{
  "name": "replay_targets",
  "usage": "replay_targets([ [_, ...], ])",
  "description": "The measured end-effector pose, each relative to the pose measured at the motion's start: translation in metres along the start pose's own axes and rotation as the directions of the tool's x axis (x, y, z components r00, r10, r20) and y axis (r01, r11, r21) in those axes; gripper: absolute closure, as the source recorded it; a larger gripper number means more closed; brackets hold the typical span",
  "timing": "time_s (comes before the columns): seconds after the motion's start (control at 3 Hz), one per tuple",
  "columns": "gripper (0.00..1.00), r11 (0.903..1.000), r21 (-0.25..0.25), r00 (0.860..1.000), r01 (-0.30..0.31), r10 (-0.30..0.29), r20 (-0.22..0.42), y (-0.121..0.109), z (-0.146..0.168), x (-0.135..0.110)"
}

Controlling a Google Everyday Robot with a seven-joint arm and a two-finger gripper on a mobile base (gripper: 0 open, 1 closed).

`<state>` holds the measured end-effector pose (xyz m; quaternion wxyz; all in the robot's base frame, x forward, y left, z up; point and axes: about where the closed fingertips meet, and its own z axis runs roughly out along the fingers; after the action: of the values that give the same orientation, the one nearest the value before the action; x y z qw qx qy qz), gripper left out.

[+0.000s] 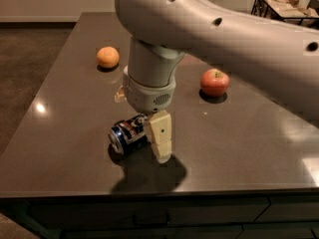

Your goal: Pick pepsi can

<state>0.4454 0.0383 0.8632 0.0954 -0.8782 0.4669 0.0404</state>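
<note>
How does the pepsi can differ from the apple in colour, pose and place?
The pepsi can is dark blue and lies on its side; the apple is red and sits stem up. The pepsi can is near the front edge, at the end effector; the apple is farther back, clear of it. Both rest on the dark table.

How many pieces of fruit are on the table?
2: an orange at far left and an apple right of the arm, which could hide more. The gripper hangs at the pepsi can near the front.
</note>
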Motion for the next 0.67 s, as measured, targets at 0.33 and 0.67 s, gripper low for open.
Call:
replay_targets([
  [0.33, 0.18, 0.9997, -0.021, 1.000, 0.010, -0.011, -0.020, -0.0014, 0.0114, -0.0028],
  [0.67, 0.41, 0.9996, -0.025, 1.000, 0.007, -0.008, -0.029, -0.0038, 0.0149, -0.0014],
])
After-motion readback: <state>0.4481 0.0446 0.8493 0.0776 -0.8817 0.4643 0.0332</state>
